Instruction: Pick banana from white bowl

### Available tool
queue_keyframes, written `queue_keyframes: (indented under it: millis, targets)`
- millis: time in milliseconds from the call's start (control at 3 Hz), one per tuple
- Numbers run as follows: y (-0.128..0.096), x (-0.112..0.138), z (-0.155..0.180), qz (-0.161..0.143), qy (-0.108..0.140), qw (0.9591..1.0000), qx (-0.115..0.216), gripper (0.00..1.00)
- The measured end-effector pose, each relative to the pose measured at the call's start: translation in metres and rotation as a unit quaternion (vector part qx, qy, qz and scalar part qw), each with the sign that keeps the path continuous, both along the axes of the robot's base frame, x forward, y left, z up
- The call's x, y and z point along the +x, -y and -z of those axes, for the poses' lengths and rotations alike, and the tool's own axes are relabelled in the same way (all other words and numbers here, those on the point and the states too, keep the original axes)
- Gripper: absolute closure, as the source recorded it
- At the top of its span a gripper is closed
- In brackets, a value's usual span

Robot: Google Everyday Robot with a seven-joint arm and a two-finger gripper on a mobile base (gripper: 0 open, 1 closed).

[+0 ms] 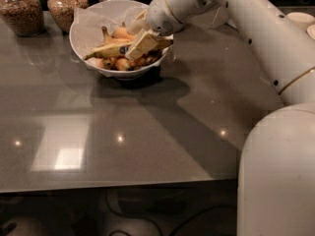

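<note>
The white bowl [75, 39], lined with crinkled white paper, stands at the back of the grey table. The banana [106, 51], long and yellow with a blue sticker, lies across several round orange-brown onions [120, 33] in it. My gripper [133, 42] reaches into the bowl from the right. It is open, with one finger in front of the banana near the sticker and the other behind it. The banana's right end shows past the near finger. The banana still rests in the bowl.
Two glass jars of brown grains [19, 11] [66, 5] stand behind the bowl at the left. Small cream bowls [301, 19] sit at the far right. My white arm [266, 38] crosses the table's right side. The table's front edge [118, 186] runs along the bottom.
</note>
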State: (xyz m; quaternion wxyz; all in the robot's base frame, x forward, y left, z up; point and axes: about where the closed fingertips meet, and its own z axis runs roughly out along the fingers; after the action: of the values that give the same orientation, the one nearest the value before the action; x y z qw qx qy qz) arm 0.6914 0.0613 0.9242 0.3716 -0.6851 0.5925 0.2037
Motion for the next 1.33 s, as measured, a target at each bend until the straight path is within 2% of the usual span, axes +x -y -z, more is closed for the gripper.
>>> queue_keyframes:
  millis: [333,667,1000,1333]
  targets:
    - [-0.0039,-0.0026,0.009,-0.013,-0.008,0.9998,-0.015,0.4]
    - [-0.0065,-0.0046,0.016,-0.022,-0.014,0.9993,-0.025,0.58]
    - [-0.0065,-0.0052,0.0171,-0.023,-0.015,0.9992,-0.027,0.81]
    - [-0.0056,-0.0062,0.0177,-0.025,-0.016,0.9991,-0.029,1.0]
